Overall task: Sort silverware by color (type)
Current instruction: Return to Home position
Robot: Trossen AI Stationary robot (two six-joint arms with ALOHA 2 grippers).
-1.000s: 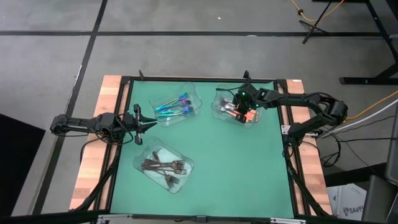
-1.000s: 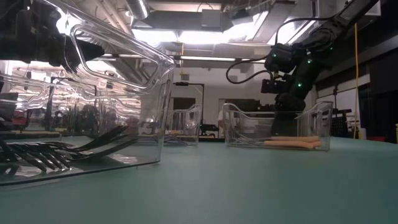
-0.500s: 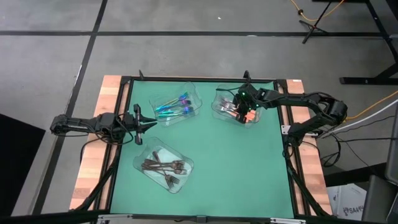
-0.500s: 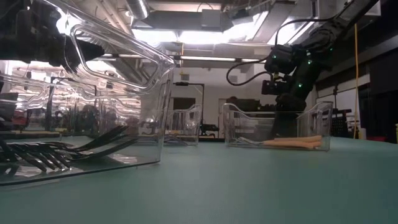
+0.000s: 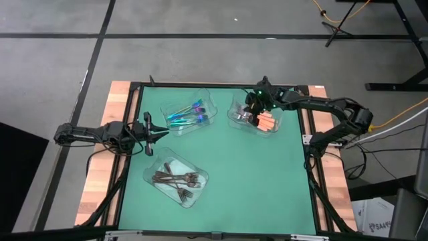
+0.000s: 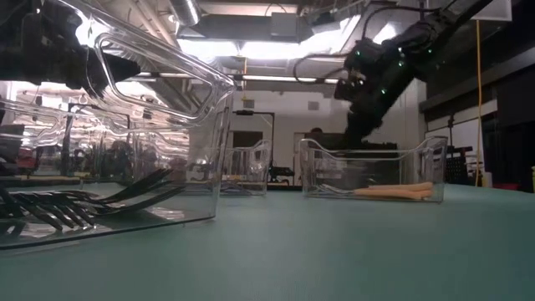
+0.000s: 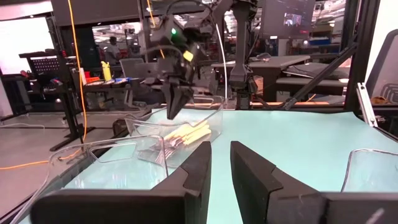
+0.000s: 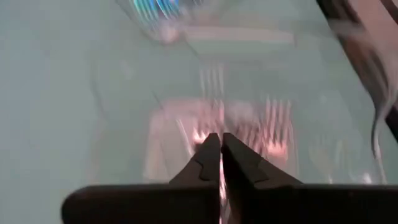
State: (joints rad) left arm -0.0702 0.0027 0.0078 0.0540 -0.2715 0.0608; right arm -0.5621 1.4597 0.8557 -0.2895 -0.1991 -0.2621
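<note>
Orange-handled forks (image 5: 266, 122) lie flat in the clear tray (image 5: 234, 110) at the far right. My right gripper (image 5: 253, 114) hangs shut and empty just above that tray's rim (image 6: 368, 149), fingers slanting down; the left wrist view shows it (image 7: 174, 107) over the forks (image 7: 186, 134). Iridescent pieces (image 5: 187, 117) lie in the far middle tray, and dark forks (image 5: 175, 179) in the near tray. My left gripper (image 5: 160, 132) waits level at the table's left edge, its fingers (image 7: 199, 168) a little apart with nothing between them.
Three clear plastic trays stand on the green mat (image 5: 247, 181): far middle (image 5: 207, 107), far right, and near left (image 5: 157, 167). The near tray's wall (image 6: 167, 125) fills the low view's left. Bare mat lies toward the near right. A black frame (image 5: 307, 154) borders the mat.
My right gripper has risen out of the far right tray to above its rim, shifting a little toward the table's far edge. The orange-handled forks stay lying in the tray.
</note>
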